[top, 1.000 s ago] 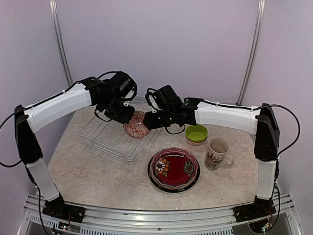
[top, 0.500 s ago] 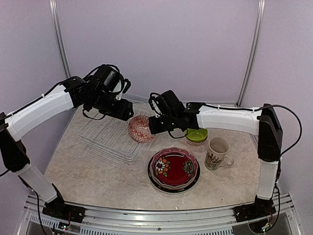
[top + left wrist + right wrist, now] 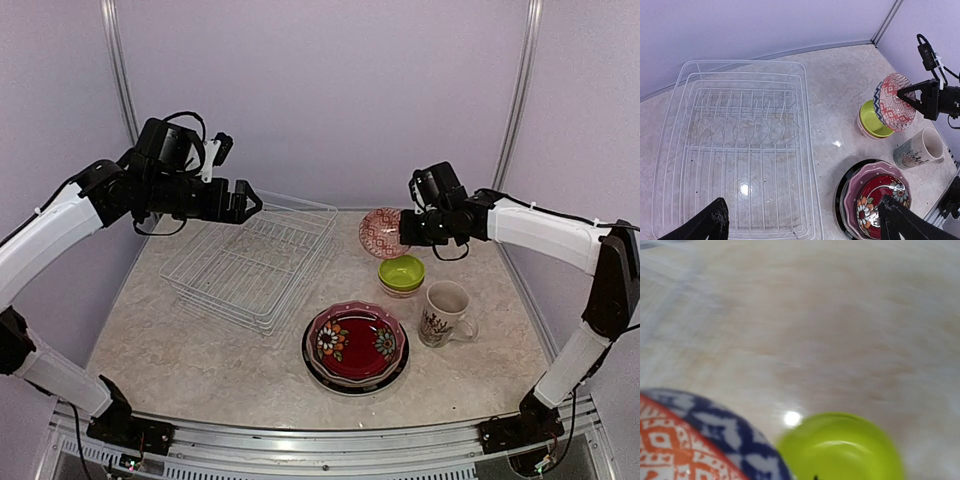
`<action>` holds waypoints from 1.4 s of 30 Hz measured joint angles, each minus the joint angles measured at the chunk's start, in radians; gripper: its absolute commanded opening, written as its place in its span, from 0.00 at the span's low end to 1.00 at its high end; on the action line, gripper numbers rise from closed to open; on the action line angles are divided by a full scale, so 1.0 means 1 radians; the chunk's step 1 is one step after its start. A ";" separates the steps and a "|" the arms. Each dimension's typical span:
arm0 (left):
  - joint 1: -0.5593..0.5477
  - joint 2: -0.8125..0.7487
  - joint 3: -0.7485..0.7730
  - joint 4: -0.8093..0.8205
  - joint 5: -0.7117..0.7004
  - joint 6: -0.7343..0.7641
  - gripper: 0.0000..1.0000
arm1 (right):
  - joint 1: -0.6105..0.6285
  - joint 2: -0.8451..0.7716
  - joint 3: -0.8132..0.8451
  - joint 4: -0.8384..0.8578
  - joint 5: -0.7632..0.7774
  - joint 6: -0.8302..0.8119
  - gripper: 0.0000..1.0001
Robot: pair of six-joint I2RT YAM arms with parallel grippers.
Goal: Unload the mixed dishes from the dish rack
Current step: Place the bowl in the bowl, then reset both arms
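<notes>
Right tool (image 3: 405, 228) is clamped on the red-and-white patterned bowl (image 3: 382, 232), tilted on edge in the air near the lime green bowl (image 3: 401, 272). Only the wrist views show its blue band. Left tool (image 3: 238, 200), jaws wide apart, hangs above the dish rack (image 3: 250, 270).

A beige, marbled tabletop (image 3: 200, 360) fills the floor of the booth, with small bright glints of lamp glare on it (clearest from the two wrist views). Pale lilac walls (image 3: 320, 90) close it in behind and at the sides. A slim metal strip (image 3: 122, 80) climbs the left corner, another (image 3: 515, 100) the right. A ribbed metal rail (image 3: 300, 440) runs along the near edge.
</notes>
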 measured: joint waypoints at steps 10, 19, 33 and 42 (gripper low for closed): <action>0.022 0.000 -0.005 0.009 0.058 -0.011 0.99 | -0.139 0.037 -0.006 -0.129 -0.051 -0.017 0.00; 0.022 0.000 -0.006 0.010 0.071 -0.021 0.99 | -0.153 0.134 0.009 -0.161 -0.071 -0.036 0.08; 0.071 -0.065 -0.090 0.076 0.055 -0.027 0.99 | -0.160 0.100 0.021 -0.161 -0.060 -0.072 0.87; 0.090 -0.427 -0.161 0.276 -0.072 0.023 0.99 | -0.161 -0.396 0.005 -0.167 0.038 -0.238 1.00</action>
